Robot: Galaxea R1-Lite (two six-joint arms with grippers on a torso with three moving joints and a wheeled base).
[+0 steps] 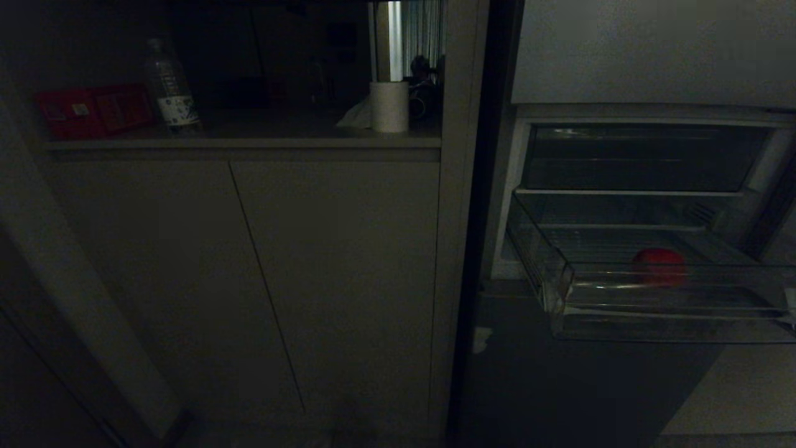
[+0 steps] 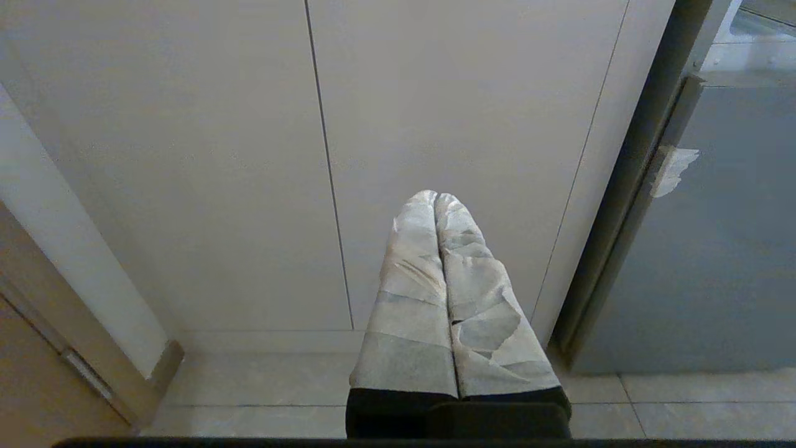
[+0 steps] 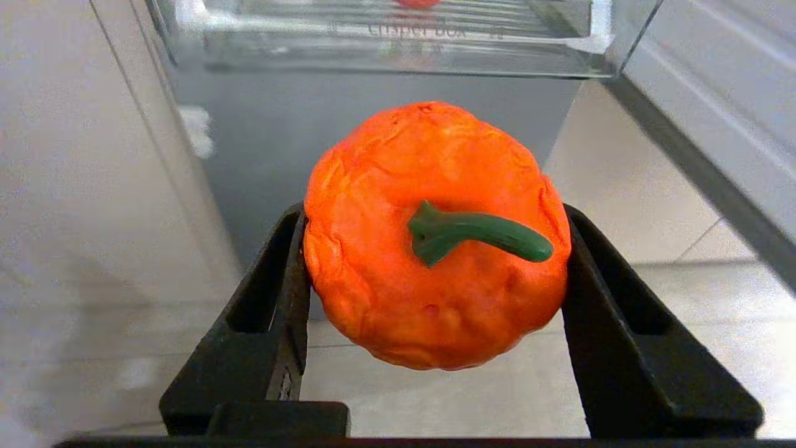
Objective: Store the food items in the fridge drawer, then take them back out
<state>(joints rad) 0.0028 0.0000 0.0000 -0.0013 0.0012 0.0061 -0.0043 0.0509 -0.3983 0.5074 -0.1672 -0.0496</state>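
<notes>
Nearest, the right claw (image 3: 435, 249) grips a lumpy orange-red pumpkin-shaped food item with a green stem (image 3: 435, 236), below the clear plastic fridge drawer (image 1: 653, 311). A second red food item (image 1: 659, 266) lies inside. Either storing or retrieving; can't tell. The left claw (image 2: 437, 199) hangs pressed shut near pale cabinets (image 2: 186, 155).

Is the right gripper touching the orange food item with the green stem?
Touching. The right wrist view shows the right gripper pressing both sides of the orange food item.
</notes>
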